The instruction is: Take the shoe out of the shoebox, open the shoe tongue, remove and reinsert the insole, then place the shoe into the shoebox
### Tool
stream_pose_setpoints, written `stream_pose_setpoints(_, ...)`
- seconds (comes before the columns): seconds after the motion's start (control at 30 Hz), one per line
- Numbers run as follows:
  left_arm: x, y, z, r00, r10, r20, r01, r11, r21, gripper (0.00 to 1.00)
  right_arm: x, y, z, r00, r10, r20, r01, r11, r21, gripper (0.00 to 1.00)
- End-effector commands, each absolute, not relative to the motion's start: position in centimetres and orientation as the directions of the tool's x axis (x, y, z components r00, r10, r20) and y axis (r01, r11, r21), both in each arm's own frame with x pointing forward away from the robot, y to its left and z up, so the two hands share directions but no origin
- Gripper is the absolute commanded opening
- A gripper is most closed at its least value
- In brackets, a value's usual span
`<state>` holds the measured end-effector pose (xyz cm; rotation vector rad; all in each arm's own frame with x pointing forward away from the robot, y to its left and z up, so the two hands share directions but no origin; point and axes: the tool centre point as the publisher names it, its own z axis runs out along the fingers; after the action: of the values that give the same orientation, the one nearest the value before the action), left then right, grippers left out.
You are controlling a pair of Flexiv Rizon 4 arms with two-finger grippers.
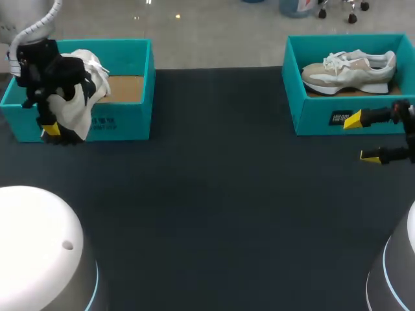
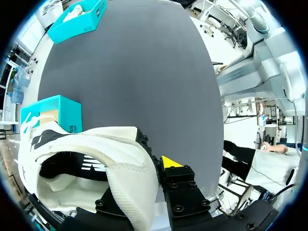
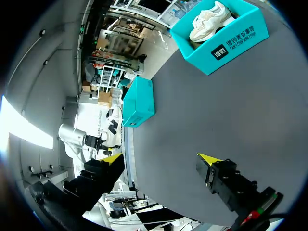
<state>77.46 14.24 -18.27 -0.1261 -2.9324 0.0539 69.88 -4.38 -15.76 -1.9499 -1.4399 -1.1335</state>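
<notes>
My left gripper (image 1: 52, 129) is shut on a white shoe (image 1: 81, 97), which hangs at the front wall of the left teal shoebox (image 1: 126, 120). In the left wrist view the shoe's (image 2: 120, 163) side wall is pinched in the gripper (image 2: 154, 168): one yellow fingertip (image 2: 168, 162) shows outside it, the other is hidden behind it. The shoe's opening and dark lining face the camera, and the box (image 2: 53, 108) lies beyond it. My right gripper (image 1: 361, 137) stands open in front of the right shoebox, with nothing between its fingers (image 3: 161, 159).
The right teal shoebox (image 1: 318, 120) at the back right holds a second beige and white shoe (image 1: 350, 70) (image 3: 209, 21), also seen ahead of the right gripper. The dark table top (image 1: 214, 194) stretches between the two boxes.
</notes>
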Motion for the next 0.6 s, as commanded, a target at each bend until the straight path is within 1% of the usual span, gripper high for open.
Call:
stream_pose_setpoints(0.03, 78.3, 17.1, -18.2, -0.975, 0.105, 0.197, 0.088, 0.992, -0.094, 0.0, 69.8, -4.3, -15.8, 0.115, 0.554, 0.824, 0.932, -0.347, 0.104, 1.0)
stream_pose_setpoints(0.3, 80.0, 18.8, -18.3, -0.973, 0.1, 0.207, 0.083, 0.993, -0.089, 0.0, 69.8, -4.3, -15.8, 0.115, 0.554, 0.824, 0.932, -0.347, 0.104, 1.0)
stream_pose_setpoints(0.4, 80.2, 18.8, -18.5, -0.978, 0.036, 0.204, 0.022, 0.997, -0.072, 0.0, 69.8, -4.3, -15.8, 0.115, 0.554, 0.824, 0.932, -0.347, 0.104, 1.0)
stream_pose_setpoints(0.6, 80.2, 18.8, -18.5, -0.978, 0.036, 0.204, 0.022, 0.997, -0.072, 0.0, 69.8, -4.3, -15.8, 0.115, 0.554, 0.824, 0.932, -0.347, 0.104, 1.0)
